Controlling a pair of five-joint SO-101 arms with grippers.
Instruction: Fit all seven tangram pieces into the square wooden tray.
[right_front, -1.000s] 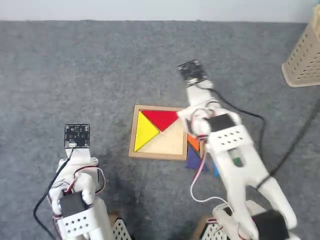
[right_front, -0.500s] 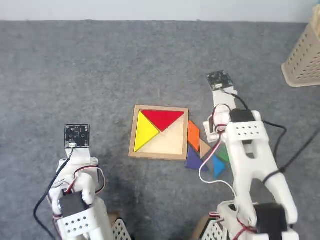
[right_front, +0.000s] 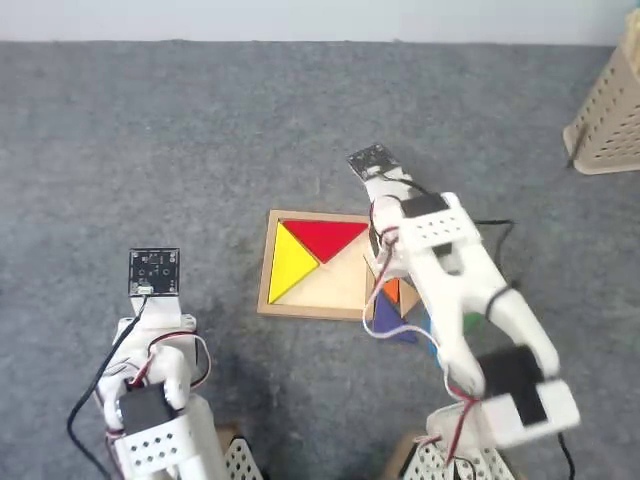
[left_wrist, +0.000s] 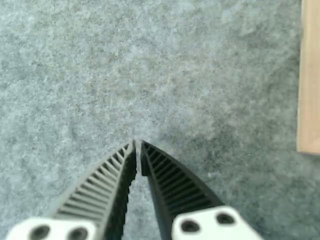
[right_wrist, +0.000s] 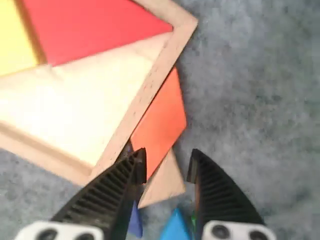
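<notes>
Left arm (right_front: 150, 430): white moulded shell, perforated plate low down, black servo block (right_front: 143, 405). Black square circuit board (right_front: 154, 271) at the wrist. One black cable (right_front: 100, 380), plus thin red and white wires (right_front: 198, 358) looped alongside.

Right arm (right_front: 455, 285): same white shell and dotted plate, with a dark board (right_front: 372, 160) at the wrist.

Left hand (left_wrist: 136, 145): two black tapering fingers (left_wrist: 110, 182), ribbed inner faces, white mounts with paired screw holes.

Right hand (right_wrist: 167, 155): same build, black ribbed fingers on white mounts.
</notes>
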